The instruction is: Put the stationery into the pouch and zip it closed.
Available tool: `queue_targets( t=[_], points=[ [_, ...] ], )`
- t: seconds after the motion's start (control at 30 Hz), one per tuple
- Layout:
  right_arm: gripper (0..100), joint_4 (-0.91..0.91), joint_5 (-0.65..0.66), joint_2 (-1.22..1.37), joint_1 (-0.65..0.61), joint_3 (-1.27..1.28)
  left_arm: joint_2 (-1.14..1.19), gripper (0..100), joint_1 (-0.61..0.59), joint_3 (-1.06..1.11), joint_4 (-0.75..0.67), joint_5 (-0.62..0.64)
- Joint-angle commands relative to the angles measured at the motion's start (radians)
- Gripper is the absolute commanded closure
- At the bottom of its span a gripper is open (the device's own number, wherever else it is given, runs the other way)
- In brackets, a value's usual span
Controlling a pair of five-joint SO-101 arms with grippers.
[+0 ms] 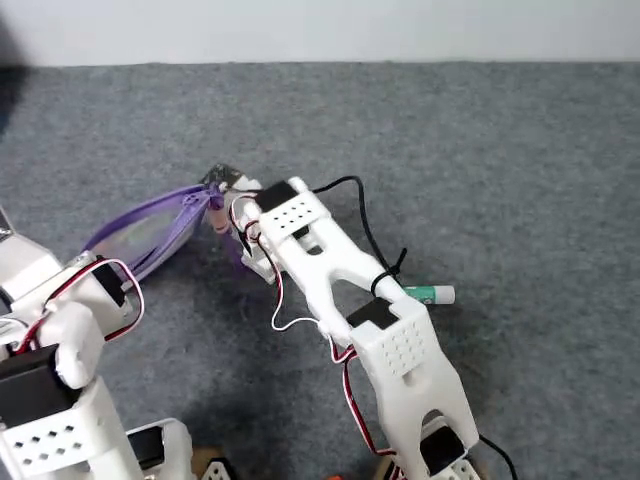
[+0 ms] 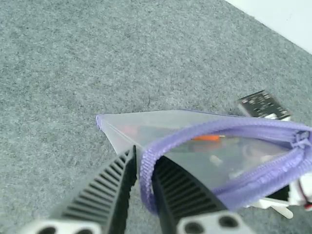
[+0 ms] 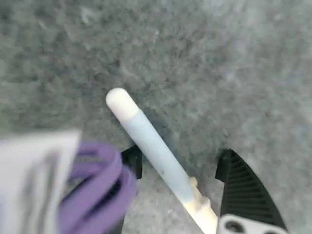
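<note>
A clear pouch (image 1: 150,226) with a purple zipper lies on the grey carpet at the left. My left gripper (image 2: 144,171) is shut on the zipper edge at one end of the pouch (image 2: 204,146); an orange item and other pieces show inside. My right gripper (image 1: 228,214) is at the pouch's far end and stands open. A pale blue pen (image 3: 148,144) with a white cap lies between its fingers, beside the purple zipper (image 3: 97,190). A green and white marker (image 1: 432,293) lies on the carpet to the right of the right arm.
The small dark board just beyond the pouch's far end is the camera board on my right gripper, also seen in the left wrist view. Grey carpet (image 1: 500,160) spreads to the right and back. A pale wall runs along the far edge.
</note>
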Motion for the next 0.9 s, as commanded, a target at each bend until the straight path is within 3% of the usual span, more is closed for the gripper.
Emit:
queue_targets(
  t=[0.0, 0.1, 0.2, 0.4, 0.87],
  points=[
    [83.3, -0.013, 0.034, 0.016, -0.001, -0.008, 0.025, 99, -0.003, -0.027, 0.005, 0.015],
    [99.6, -0.015, 0.032, 0.012, 0.012, -0.008, 0.023, 99, -0.003, -0.027, 0.005, 0.015],
    [95.7, 0.001, 0.032, -0.013, 0.035, -0.008, 0.023, 99, -0.003, -0.027, 0.005, 0.015],
    [99.2, 0.079, 0.028, -0.074, 0.082, -0.008, 0.023, 99, 0.0, -0.028, 0.005, 0.015],
    [99.1, 0.438, -0.212, -0.492, 0.124, -0.008, 0.032, 99, 0.003, -0.015, 0.002, 0.015]
  ],
)
